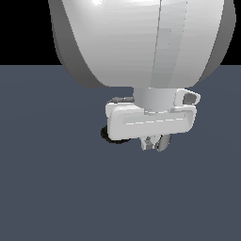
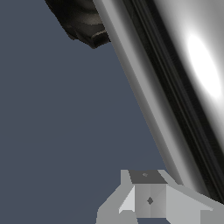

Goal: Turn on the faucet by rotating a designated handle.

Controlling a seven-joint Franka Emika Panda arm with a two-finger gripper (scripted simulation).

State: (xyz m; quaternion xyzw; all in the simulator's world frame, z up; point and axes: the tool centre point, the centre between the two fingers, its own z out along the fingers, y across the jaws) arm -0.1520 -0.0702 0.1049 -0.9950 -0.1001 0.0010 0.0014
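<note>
Hovered low over the faucet [image 1: 111, 137], mostly hidden behind the gripper [image 1: 155, 143]. Chrome handle [image 2: 175, 78] right beside one finger [image 2: 148, 199] in wrist view. Jaws' state: couldn't tell.

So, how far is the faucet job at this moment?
Done: the gripper has reached the faucet, low over the floor. In hand: the wrist view shows the chrome handle right beside one finger; contact is unclear. Left: rotating it, with no visible sign it is done.
</note>
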